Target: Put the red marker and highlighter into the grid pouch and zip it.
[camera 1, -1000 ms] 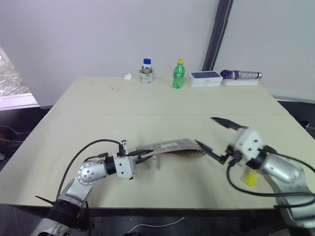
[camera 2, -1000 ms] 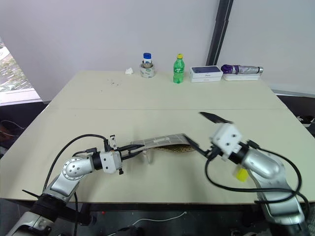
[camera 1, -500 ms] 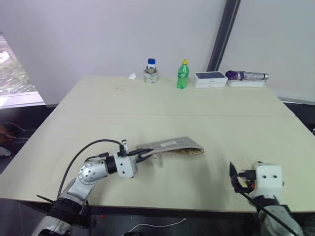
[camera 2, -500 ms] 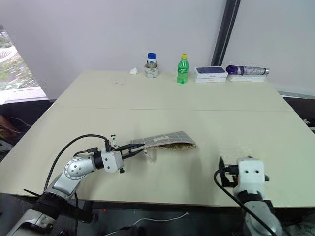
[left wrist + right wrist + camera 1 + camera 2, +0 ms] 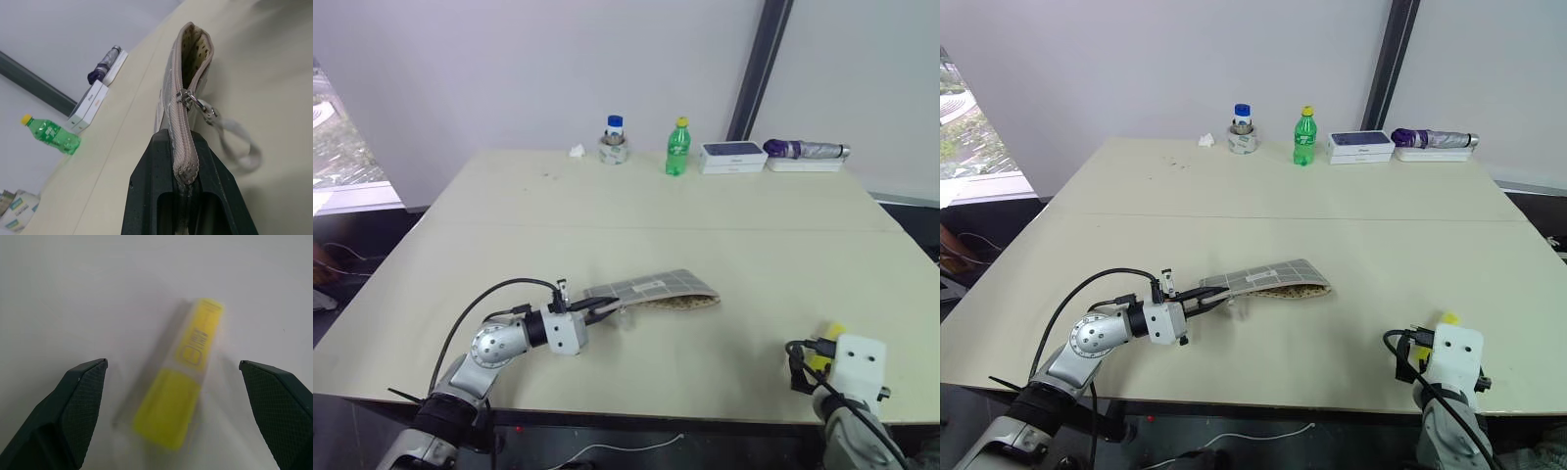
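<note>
A big pale table (image 5: 636, 206) is seen from above. Near its front edge, a bit left of the middle, the grid pouch (image 5: 654, 291) is held up off the table at one end. That end is pinched by the left gripper (image 5: 599, 307), whose two black fingers (image 5: 156, 166) are pressed tight on the zipper edge, one on each side. In the left wrist view the zipper is seen partly closed near the fingers, with the metal pull (image 5: 188, 96) a little way along. Past the pull, the mouth of the pouch is open and a dotted lining is seen inside. A pale loop strap (image 5: 239, 147) hangs from the pull. What is inside the pouch cannot be told.

The highlighter (image 5: 183, 399) lies flat on the table near the front right corner, well apart from the pouch. In the head views only a small yellow bit of it (image 5: 829, 333) is seen, just past the white wrist block of the right arm. The right gripper (image 5: 178, 416) is held over the highlighter with its jaws spread wide, one black finger on each side of the yellow pen. The fingers are not touching it. The pen looks a little blurry there, so its cap end may be the one closer to the gripper, but that is not sure.

At the far edge of the table a green bottle (image 5: 676, 147), a small jar with a blue lid (image 5: 614, 141), a white box (image 5: 732, 156) and a purple folded umbrella (image 5: 806, 150) are set in a row.
</note>
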`<state>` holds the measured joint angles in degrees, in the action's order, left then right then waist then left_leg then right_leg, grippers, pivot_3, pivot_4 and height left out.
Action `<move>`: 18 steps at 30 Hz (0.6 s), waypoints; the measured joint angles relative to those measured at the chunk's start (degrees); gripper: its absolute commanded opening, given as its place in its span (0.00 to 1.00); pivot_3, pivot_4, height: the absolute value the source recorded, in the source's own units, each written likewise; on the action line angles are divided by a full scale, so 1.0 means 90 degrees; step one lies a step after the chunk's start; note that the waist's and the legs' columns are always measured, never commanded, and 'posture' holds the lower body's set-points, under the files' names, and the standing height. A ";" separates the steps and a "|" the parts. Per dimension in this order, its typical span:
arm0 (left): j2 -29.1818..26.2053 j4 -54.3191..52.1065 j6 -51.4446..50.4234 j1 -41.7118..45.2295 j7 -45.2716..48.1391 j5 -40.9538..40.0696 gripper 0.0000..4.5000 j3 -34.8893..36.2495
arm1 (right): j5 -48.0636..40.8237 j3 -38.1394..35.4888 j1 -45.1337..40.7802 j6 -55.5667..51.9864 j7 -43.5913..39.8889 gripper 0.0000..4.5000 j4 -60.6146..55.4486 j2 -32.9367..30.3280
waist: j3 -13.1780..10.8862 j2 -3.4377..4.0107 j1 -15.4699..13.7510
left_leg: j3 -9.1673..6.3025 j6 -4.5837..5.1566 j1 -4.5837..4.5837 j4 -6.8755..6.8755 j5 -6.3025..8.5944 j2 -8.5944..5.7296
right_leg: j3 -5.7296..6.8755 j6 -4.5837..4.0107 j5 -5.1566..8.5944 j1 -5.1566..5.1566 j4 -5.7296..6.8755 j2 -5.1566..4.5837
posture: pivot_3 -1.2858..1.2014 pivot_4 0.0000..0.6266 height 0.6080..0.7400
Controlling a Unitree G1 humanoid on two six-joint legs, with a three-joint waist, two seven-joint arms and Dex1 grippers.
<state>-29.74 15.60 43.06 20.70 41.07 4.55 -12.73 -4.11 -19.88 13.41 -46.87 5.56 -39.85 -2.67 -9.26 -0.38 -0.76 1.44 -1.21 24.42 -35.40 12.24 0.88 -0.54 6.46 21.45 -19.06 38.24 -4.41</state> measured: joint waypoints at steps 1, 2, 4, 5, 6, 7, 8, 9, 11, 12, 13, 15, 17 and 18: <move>0.0005 -0.0001 -0.0001 -0.0004 0.0000 0.0002 0.00 -0.0001 | -0.0022 -0.0007 -0.0049 -0.0051 0.0002 0.99 0.0020 0.0003 | 0.0000 0.0000 0.0022 | 0.0002 0.0001 -0.0001 -0.0001 0.0000 -0.0001 | -0.0003 0.0000 0.0000 -0.0002 0.0003 -0.0001 | 0.52 0.24 1.00; 0.0005 -0.0003 -0.0003 -0.0004 -0.0003 0.0004 0.00 0.0000 | -0.0050 -0.0038 -0.0120 -0.0117 0.0003 0.99 0.0047 0.0002 | 0.0001 -0.0002 0.0034 | 0.0002 0.0001 -0.0003 -0.0001 0.0000 -0.0001 | -0.0003 0.0000 0.0000 0.0000 0.0003 -0.0001 | 0.52 0.24 1.00; 0.0008 -0.0017 -0.0008 -0.0006 -0.0008 0.0018 0.00 0.0000 | -0.0123 -0.0215 -0.0383 -0.0250 0.0011 0.94 0.0211 -0.0022 | 0.0003 -0.0005 0.0057 | 0.0001 0.0001 -0.0005 -0.0001 -0.0001 -0.0001 | -0.0003 0.0000 0.0000 0.0001 0.0004 -0.0001 | 0.52 0.24 1.00; 0.0009 -0.0026 -0.0011 -0.0007 -0.0009 0.0027 0.00 0.0000 | -0.0150 -0.0293 -0.0490 -0.0306 0.0007 0.88 0.0283 -0.0047 | 0.0003 -0.0005 0.0063 | 0.0001 0.0001 -0.0005 -0.0001 -0.0001 -0.0001 | -0.0003 0.0000 0.0000 0.0002 0.0004 0.0000 | 0.52 0.24 1.00; 0.0010 -0.0038 -0.0018 -0.0009 -0.0011 0.0034 0.00 0.0000 | -0.0191 -0.0358 -0.0627 -0.0357 -0.0014 0.82 0.0395 -0.0134 | 0.0003 -0.0005 0.0067 | 0.0002 0.0001 -0.0005 -0.0001 -0.0001 -0.0001 | -0.0003 0.0000 0.0000 0.0002 0.0004 -0.0001 | 0.52 0.24 1.00; 0.0011 -0.0048 -0.0023 -0.0009 -0.0013 0.0039 0.00 0.0000 | -0.0199 -0.0390 -0.0727 -0.0397 -0.0040 0.72 0.0497 -0.0234 | 0.0003 -0.0005 0.0070 | 0.0002 0.0001 -0.0005 -0.0002 -0.0001 -0.0001 | -0.0004 0.0001 -0.0001 0.0002 0.0004 -0.0001 | 0.52 0.24 1.00; 0.0010 -0.0054 -0.0025 -0.0010 -0.0013 0.0042 0.00 0.0000 | -0.0202 -0.0406 -0.0809 -0.0435 -0.0064 0.60 0.0588 -0.0338 | 0.0003 -0.0005 0.0061 | 0.0002 0.0001 -0.0005 -0.0003 -0.0001 -0.0002 | -0.0003 0.0001 -0.0001 0.0003 0.0004 -0.0002 | 0.52 0.24 1.00; 0.0010 -0.0058 -0.0028 -0.0014 -0.0014 0.0044 0.00 0.0000 | -0.0207 -0.0424 -0.0885 -0.0457 -0.0103 0.50 0.0693 -0.0429 | 0.0003 -0.0005 0.0049 | 0.0001 0.0001 -0.0005 -0.0003 -0.0001 -0.0002 | -0.0003 0.0001 0.0000 0.0003 0.0004 -0.0001 | 0.52 0.24 1.00; 0.0011 -0.0067 -0.0030 -0.0022 -0.0014 0.0047 0.00 0.0000 | -0.0217 -0.0452 -0.0931 -0.0446 -0.0161 0.26 0.0790 -0.0478 | 0.0003 -0.0006 0.0041 | 0.0002 0.0002 -0.0004 -0.0003 -0.0001 -0.0002 | -0.0003 0.0001 -0.0001 0.0002 0.0004 -0.0002 | 0.52 0.24 1.00; 0.0011 -0.0072 -0.0031 -0.0022 -0.0015 0.0049 0.00 0.0000 | -0.0221 -0.0453 -0.0945 -0.0437 -0.0187 0.19 0.0822 -0.0525 | 0.0004 -0.0006 0.0039 | 0.0002 0.0002 -0.0003 -0.0003 -0.0001 -0.0002 | -0.0003 0.0001 -0.0001 0.0004 0.0003 -0.0002 | 0.52 0.24 1.00; 0.0013 -0.0074 -0.0034 -0.0022 -0.0022 0.0051 0.00 0.0000 | -0.0223 -0.0444 -0.0951 -0.0377 -0.0275 0.20 0.0874 -0.0645 | 0.0004 -0.0007 0.0039 | 0.0002 0.0002 -0.0003 -0.0005 -0.0001 -0.0003 | -0.0003 0.0001 -0.0001 0.0005 0.0002 -0.0003 | 0.52 0.24 1.00; 0.0017 -0.0074 -0.0039 -0.0022 -0.0030 0.0054 0.00 0.0000 | -0.0213 -0.0406 -0.0952 -0.0215 -0.0471 0.20 0.1068 -0.0918 | 0.0004 -0.0007 0.0045 | 0.0003 0.0003 -0.0004 -0.0009 0.0000 -0.0004 | -0.0004 0.0002 -0.0001 0.0006 0.0003 -0.0004 | 0.52 0.24 1.00; 0.0039 -0.0074 -0.0043 -0.0022 -0.0039 0.0061 0.00 0.0000 | -0.0205 -0.0247 -0.0956 0.0229 -0.0929 0.20 0.1424 -0.1370 | 0.0004 -0.0007 0.0065 | 0.0003 0.0003 -0.0005 -0.0011 -0.0001 -0.0003 | -0.0004 0.0003 -0.0002 0.0006 0.0005 -0.0003 | 0.52 0.24 1.00; 0.0051 -0.0074 -0.0043 -0.0022 -0.0041 0.0070 0.00 0.0000 | -0.0198 -0.0121 -0.0959 0.0555 -0.1197 0.20 0.1568 -0.1557 | 0.0003 -0.0006 0.0077 | 0.0003 0.0004 -0.0004 -0.0012 -0.0001 -0.0003 | -0.0005 0.0003 -0.0002 0.0004 0.0007 -0.0002 | 0.52 0.24 1.00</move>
<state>-29.28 14.93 42.67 20.50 40.71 5.19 -12.73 -5.89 -20.97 4.79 -41.88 -5.22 -25.74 -16.69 -9.23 -0.43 -0.07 1.47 -1.17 24.38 -35.51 12.24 0.85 -0.59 6.49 21.44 -19.03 38.30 -4.43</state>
